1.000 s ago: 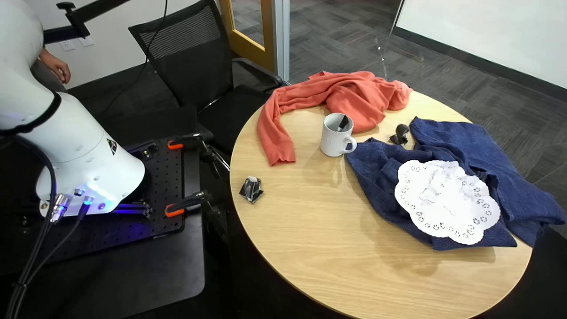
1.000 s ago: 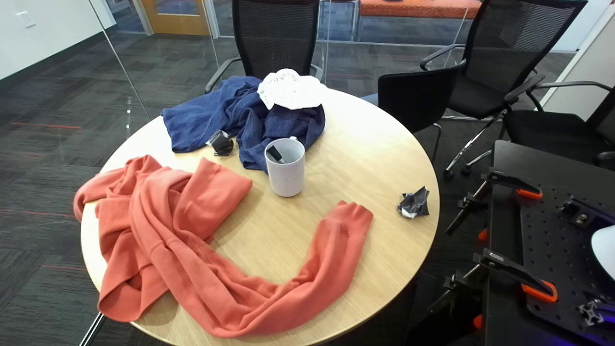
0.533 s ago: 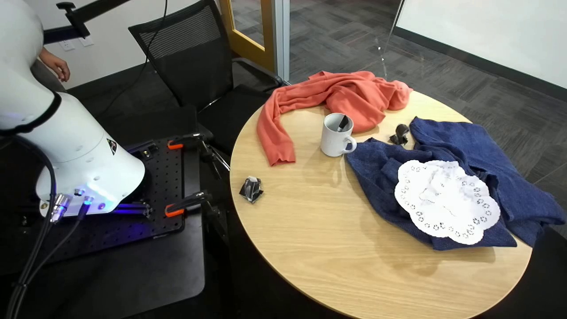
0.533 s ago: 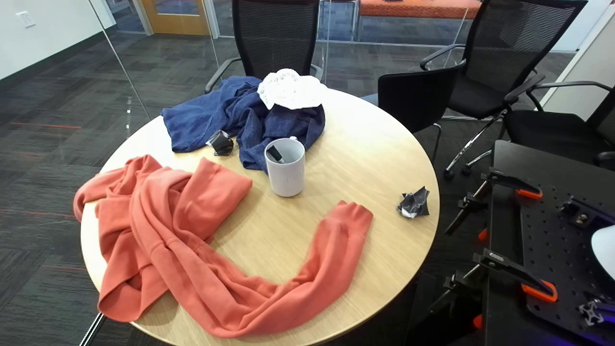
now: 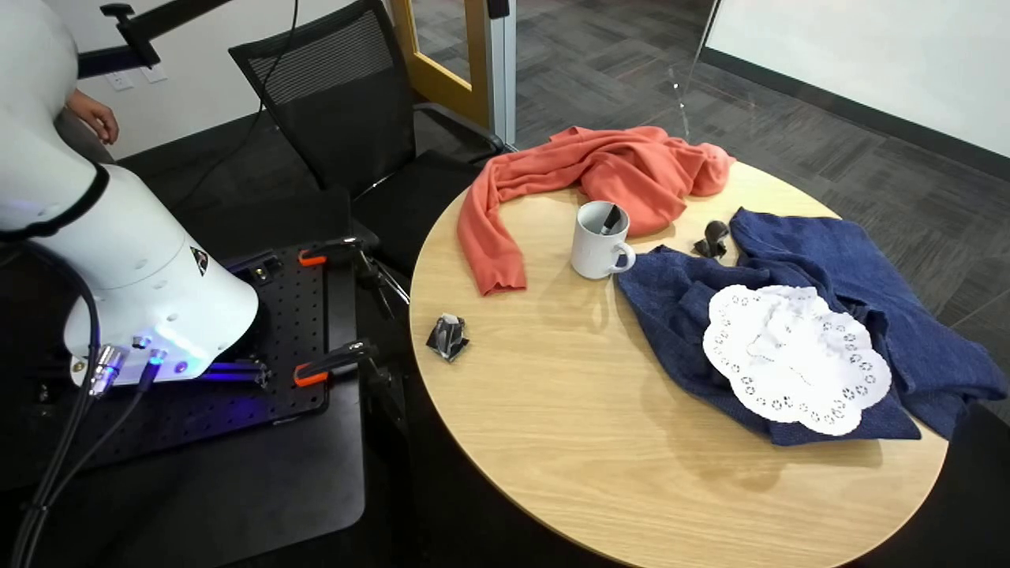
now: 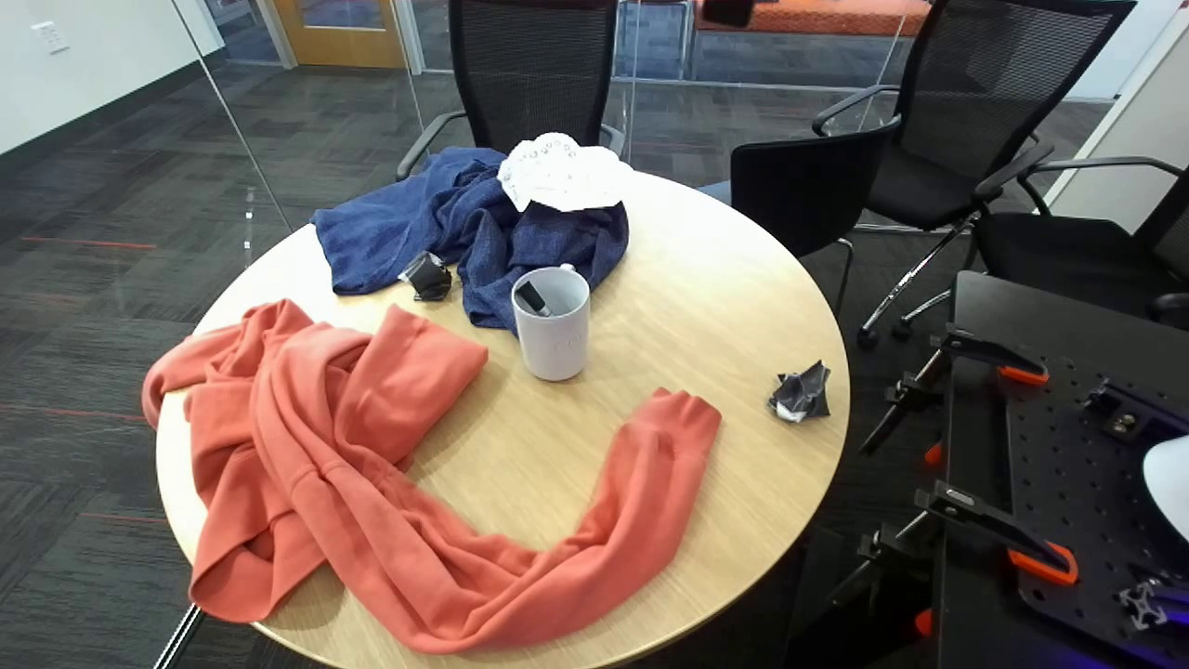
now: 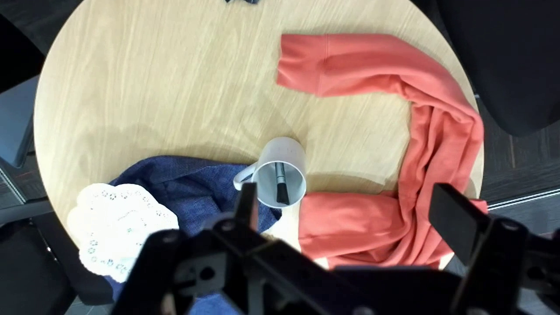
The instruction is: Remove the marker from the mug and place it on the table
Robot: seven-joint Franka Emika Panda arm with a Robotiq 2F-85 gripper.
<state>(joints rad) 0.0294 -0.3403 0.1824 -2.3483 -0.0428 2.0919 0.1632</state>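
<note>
The white mug [image 5: 593, 256] stands upright on the round wooden table [image 5: 552, 394]. It shows in an exterior view [image 6: 555, 346] and in the wrist view [image 7: 286, 151]. The marker [image 7: 281, 186] leans inside the mug, dark end up near the rim; its lower end is hidden by the mug wall. It also shows in both exterior views [image 5: 610, 219] [image 6: 533, 297]. My gripper [image 7: 345, 190] is open and empty, its fingers wide apart, high above the table. In the wrist view the mug lies close to the left finger [image 7: 246, 203]. Only a dark tip of the gripper enters at the top of both exterior views.
A coral sweater [image 6: 372, 474] lies beside the mug. Blue cloth [image 5: 836, 260] touches or nearly touches the mug's handle side, with a white doily [image 5: 797, 359] on it. Crumpled black objects [image 5: 448, 338] [image 5: 712, 239] lie on the table. Chairs [image 6: 808, 186] surround it.
A dark tip of my gripper has come into the top edge of both exterior views. The mug, marker and cloths have not moved.
</note>
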